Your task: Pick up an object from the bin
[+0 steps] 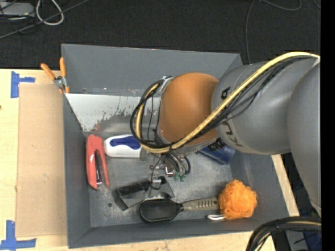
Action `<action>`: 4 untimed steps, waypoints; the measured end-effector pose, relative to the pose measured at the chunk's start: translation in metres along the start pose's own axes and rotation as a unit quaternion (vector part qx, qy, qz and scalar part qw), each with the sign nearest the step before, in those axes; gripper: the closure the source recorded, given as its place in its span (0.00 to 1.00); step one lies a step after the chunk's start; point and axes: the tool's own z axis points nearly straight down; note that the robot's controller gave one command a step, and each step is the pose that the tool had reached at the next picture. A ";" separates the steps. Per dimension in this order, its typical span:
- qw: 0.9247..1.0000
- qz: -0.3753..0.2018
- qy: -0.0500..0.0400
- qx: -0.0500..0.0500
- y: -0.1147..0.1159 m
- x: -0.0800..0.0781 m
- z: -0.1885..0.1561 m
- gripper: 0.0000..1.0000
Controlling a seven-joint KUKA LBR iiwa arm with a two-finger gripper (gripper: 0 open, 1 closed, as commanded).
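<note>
- I saw one arm (pixel 272 109) reaching in from the right, its orange cover (pixel 186 106) over the middle of the one grey bin (pixel 152 67).
- One black scoop (pixel 157 209) with a grey handle lay along the near wall.
- One red stapler (pixel 96 161) lay by the left wall.
- One white-and-blue thing (pixel 121 146) lay just right of the stapler.
- One orange fuzzy ball (pixel 238 198) sat at the near right, touching the scoop's handle.
- One flat black piece (pixel 131 191) lay just beyond the scoop.
- One blue thing (pixel 221 153) was half hidden under the arm.
- The gripper (pixel 157 181) hung at the black piece's right end; I could not tell whether it was open or closed.
- The bin floor was scuffed grey metal; beyond its far side lay a dark floor (pixel 157 14) with cables (pixel 49 9).
</note>
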 end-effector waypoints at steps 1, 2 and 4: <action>1.000 0.000 0.000 0.000 0.000 0.000 0.000 0.00; 0.998 -0.060 -0.003 0.000 0.001 0.008 0.032 0.00; 0.983 -0.182 0.003 0.000 -0.008 0.016 0.099 0.00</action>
